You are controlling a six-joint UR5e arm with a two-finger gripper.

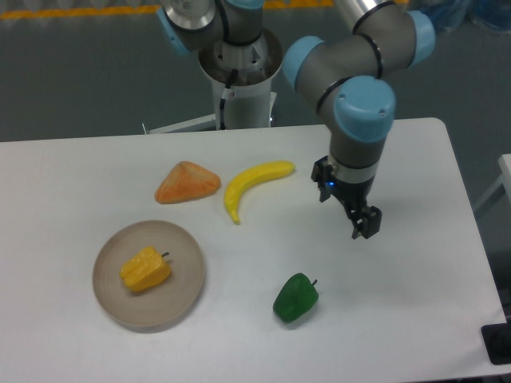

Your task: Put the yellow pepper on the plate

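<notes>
Lumpy yellow pepper (pixel 145 270), ribbed lobes, short dark stem, on beige plate (pixel 182 244)

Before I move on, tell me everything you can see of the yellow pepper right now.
The yellow pepper is a small, lumpy yellow-orange bell pepper with ribbed lobes and a short dark stem pointing to the right in the image. Its skin looks smooth and slightly glossy, and it appears whole. It lies on its side near the middle of the plate, a round beige dish much wider than it. Only the plate touches it. The hand is far off to the right, above the table, holding nothing visible.
</notes>
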